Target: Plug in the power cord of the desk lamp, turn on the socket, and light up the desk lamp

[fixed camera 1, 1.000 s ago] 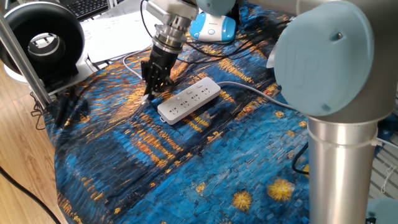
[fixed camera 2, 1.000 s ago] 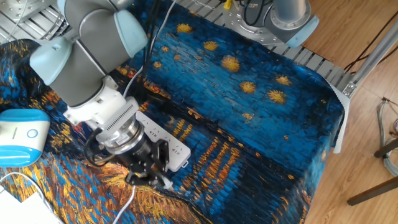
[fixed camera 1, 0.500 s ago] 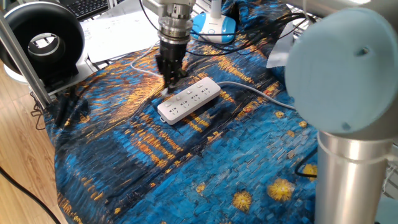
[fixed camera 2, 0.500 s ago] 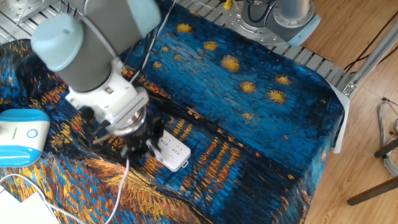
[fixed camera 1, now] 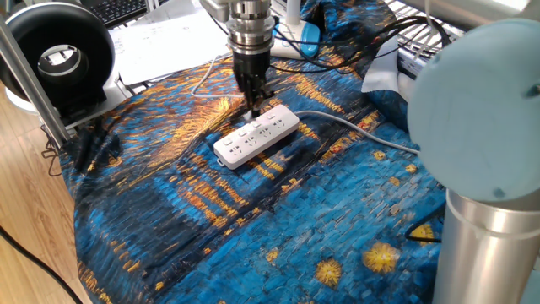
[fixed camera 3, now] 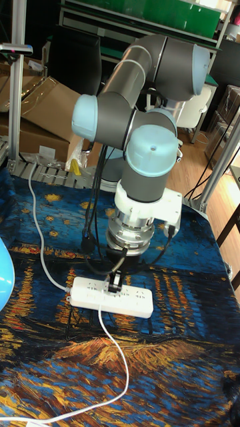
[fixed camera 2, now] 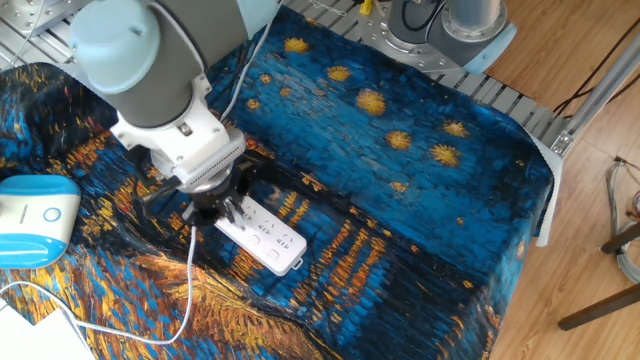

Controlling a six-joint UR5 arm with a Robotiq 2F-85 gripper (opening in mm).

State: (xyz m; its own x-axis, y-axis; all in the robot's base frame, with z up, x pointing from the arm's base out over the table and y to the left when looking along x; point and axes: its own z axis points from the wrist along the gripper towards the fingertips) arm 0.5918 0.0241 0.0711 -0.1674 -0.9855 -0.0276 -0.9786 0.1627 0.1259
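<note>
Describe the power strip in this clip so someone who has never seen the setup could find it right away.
Start from the blue and gold starry-night tablecloth and look straight below the gripper. The socket lies flat there: a white oblong strip with a row of outlets. Unlike the desk lamp with its rounded light-blue base or the black ring-shaped device, it is long, low and all white.

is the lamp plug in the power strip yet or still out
Cannot tell. The end effector holds the plug right at the socket, hiding the prongs. The power cord trails from it.
</note>
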